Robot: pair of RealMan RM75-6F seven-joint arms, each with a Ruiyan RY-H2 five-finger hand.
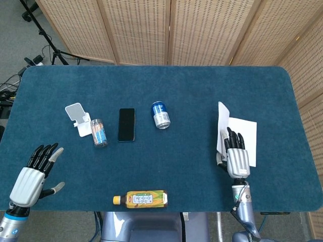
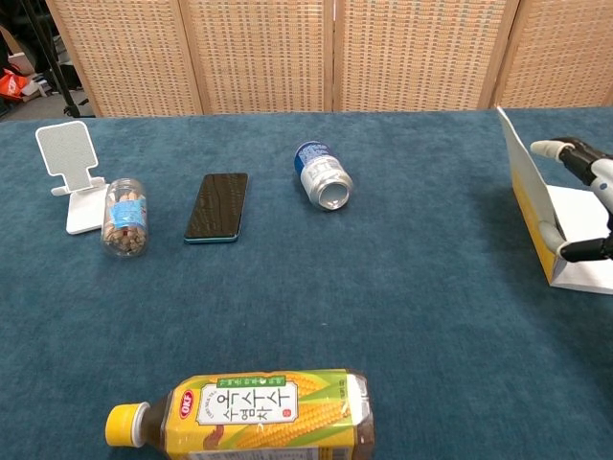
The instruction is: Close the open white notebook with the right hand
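Observation:
The white notebook point(image 1: 246, 140) lies at the right of the blue table point(image 1: 166, 166). Its left cover point(image 1: 222, 129) stands nearly upright, and the chest view shows that cover's yellow outer face point(image 2: 533, 211). My right hand point(image 1: 236, 154) holds the raised cover, fingers on the inner side and thumb against the outer face; in the chest view my right hand point(image 2: 596, 192) is cut off by the frame's right edge. My left hand point(image 1: 33, 175) hovers open over the table's front left corner, holding nothing.
A blue can point(image 1: 161, 114) lies on its side mid-table. Left of it are a black phone point(image 1: 126, 124), a small jar point(image 1: 98, 132) and a white phone stand point(image 1: 78, 118). A yellow drink bottle point(image 1: 141, 198) lies along the front edge.

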